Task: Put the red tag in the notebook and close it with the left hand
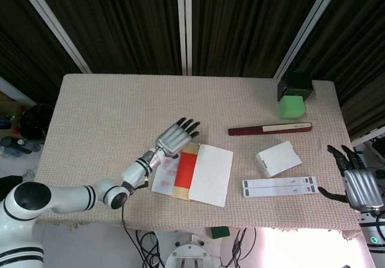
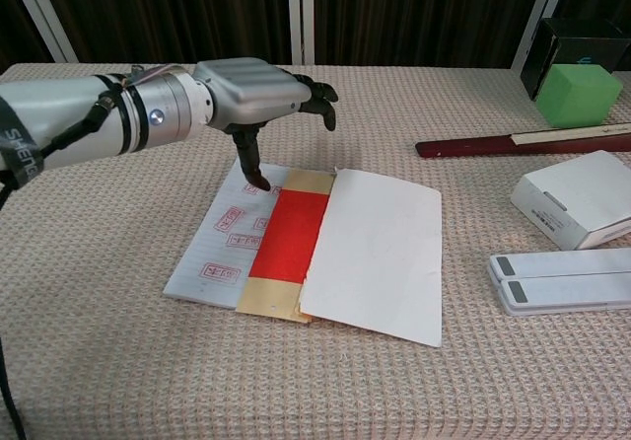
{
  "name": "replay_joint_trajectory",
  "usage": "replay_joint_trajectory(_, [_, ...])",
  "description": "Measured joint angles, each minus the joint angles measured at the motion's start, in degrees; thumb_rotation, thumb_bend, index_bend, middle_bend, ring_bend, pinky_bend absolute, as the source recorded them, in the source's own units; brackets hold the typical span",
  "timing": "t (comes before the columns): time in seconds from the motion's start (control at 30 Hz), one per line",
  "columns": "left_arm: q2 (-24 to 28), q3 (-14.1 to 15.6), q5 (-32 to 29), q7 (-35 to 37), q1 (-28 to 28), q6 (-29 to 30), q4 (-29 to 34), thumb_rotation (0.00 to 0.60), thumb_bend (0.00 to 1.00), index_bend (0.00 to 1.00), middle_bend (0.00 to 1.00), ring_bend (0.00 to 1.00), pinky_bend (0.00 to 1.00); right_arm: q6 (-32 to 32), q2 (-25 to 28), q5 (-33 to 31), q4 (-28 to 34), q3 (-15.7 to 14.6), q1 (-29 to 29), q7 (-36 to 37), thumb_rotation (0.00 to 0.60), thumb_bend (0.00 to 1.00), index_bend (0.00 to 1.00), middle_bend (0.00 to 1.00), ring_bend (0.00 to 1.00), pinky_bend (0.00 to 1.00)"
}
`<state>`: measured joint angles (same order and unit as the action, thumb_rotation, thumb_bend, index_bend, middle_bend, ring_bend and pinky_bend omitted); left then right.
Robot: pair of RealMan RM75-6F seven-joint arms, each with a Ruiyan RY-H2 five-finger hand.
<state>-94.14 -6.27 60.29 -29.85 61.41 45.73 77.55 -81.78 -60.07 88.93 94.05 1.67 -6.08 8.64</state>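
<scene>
The notebook (image 2: 380, 253) lies open near the table's front middle, its white right leaf (image 1: 210, 173) spread flat. The red tag (image 2: 288, 235) (image 1: 185, 169) rests on a tan sheet beside the fold, next to a left page with red stamps (image 2: 222, 248). My left hand (image 2: 251, 95) (image 1: 175, 137) hovers over the notebook's far left corner, fingers spread, thumb pointing down near the stamped page and holding nothing. I cannot tell whether the thumb touches the page. My right hand (image 1: 360, 184) hangs open off the table's right front edge.
A white box (image 2: 577, 198) and two flat white strips (image 2: 562, 280) lie right of the notebook. Behind them are a dark red bar (image 2: 523, 144), a green block (image 2: 580, 95) and a black box (image 2: 582, 43). Bare cloth (image 2: 118, 341) spreads to the left.
</scene>
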Motion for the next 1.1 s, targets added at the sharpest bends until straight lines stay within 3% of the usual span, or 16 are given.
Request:
replay_joint_trajectory(0.4, [11.18, 2.32, 3.61, 3.33, -9.94, 11.95, 12.54, 0.6, 0.03, 0.18, 0.01, 0.01, 0.1, -0.28, 0.15, 0.48, -0.93, -0.14, -0.03, 1.38, 0.6, 0.06, 0.0, 0.15, 0.0, 0.12])
replay_joint_trajectory(0.63, [16.5, 7.43, 8.59, 6.15, -19.81, 21.49, 17.39, 0.6, 0.03, 0.18, 0.01, 0.01, 0.1, -0.48, 0.06, 1.23, -1.63, -0.18, -0.27, 2.2, 0.6, 0.06, 0.0, 0.15, 0.0, 0.12])
replay_joint_trajectory(0.83, [16.28, 12.48, 17.26, 6.59, -23.36, 23.1, 19.39, 0.6, 0.03, 0.18, 0.01, 0.01, 0.1, -0.3, -0.13, 1.99, -1.24, -0.34, -0.68, 1.61, 0.6, 0.06, 0.0, 0.15, 0.0, 0.12])
replay_joint_trajectory(1.1, [10.52, 13.25, 26.09, 6.31, -22.61, 19.65, 20.47, 0.6, 0.03, 0.18, 0.01, 0.01, 0.1, -1.05, 0.4, 2.22, -0.06, -0.66, -0.22, 0.42, 0.6, 0.06, 0.0, 0.15, 0.0, 0.12])
